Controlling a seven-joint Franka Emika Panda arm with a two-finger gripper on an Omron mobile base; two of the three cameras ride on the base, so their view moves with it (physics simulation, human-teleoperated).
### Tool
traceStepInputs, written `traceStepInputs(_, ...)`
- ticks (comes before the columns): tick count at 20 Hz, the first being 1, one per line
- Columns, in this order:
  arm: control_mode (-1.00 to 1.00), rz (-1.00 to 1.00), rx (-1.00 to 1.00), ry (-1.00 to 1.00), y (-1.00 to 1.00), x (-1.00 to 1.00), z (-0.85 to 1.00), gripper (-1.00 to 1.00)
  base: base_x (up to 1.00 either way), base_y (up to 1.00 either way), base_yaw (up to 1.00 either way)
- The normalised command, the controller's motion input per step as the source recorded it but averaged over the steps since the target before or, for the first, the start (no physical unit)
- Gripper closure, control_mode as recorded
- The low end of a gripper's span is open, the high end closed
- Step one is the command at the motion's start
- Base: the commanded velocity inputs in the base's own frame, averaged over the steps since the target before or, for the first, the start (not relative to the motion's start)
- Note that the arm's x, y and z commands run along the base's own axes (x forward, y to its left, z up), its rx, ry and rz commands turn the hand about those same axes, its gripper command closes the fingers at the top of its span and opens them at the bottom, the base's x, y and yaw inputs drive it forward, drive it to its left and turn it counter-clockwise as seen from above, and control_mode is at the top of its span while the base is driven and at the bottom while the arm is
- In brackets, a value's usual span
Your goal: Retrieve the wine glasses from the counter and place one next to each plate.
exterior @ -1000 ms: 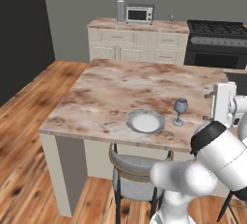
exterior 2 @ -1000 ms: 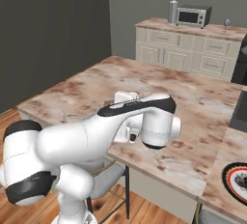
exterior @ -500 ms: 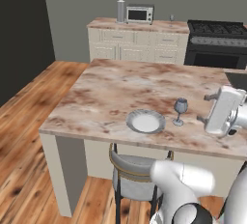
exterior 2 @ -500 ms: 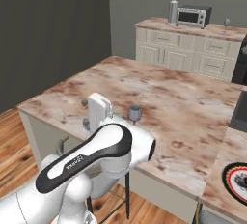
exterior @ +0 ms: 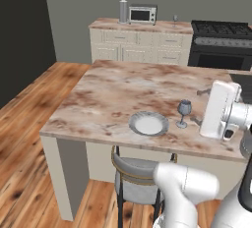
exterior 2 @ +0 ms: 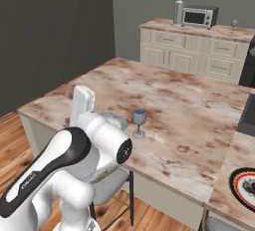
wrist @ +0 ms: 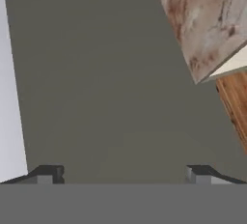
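One wine glass (exterior: pixel 184 112) (exterior 2: pixel 139 122) stands upright on the marbled island, just right of a pale round plate (exterior: pixel 148 123). In the right base view my arm partly hides this plate (exterior 2: pixel 118 120). A second wine glass (exterior: pixel 174 19) (exterior 2: pixel 234 24) stands on the far counter (exterior: pixel 147 25) beside the stove. A black-rimmed plate (exterior 2: pixel 244 185) with a red ring lies at the island's near right end. My gripper (wrist: pixel 123 174) is open and holds nothing; it faces a grey wall, with an island corner (wrist: pixel 207 20) at the upper right. My arm's white hand (exterior: pixel 219 109) hovers right of the near glass.
A microwave (exterior: pixel 142 14) and a grey cylinder (exterior: pixel 123 11) sit on the counter. A black stove (exterior: pixel 221 45) stands to its right. A grey stool (exterior: pixel 133 173) is tucked under the island's near edge. Wooden floor (exterior: pixel 29 124) lies open to the left.
My arm has swung round in front of the base, its big links shifting across both views. Glass, plates and camera have not moved. The jaws stayed open.
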Motion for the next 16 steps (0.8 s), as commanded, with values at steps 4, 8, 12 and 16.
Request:
traceStepInputs(4,-1.0,0.34,0.03,0.35,0.0,0.0,0.42,-1.0,0.0,0.0,0.0)
traceStepInputs(8,-1.0,0.16,0.07,0.26,-0.15,-0.01,0.08,-1.0,0.0,0.0,0.0)
traceStepInputs(12,-1.0,0.04,0.11,0.39,-0.05,-0.01,-0.01,-1.0,0.0,0.0,0.0)
traceStepInputs(16,1.0,0.0,0.0,0.0,0.0,0.0,0.0,-1.0,-0.59,0.37,0.01)
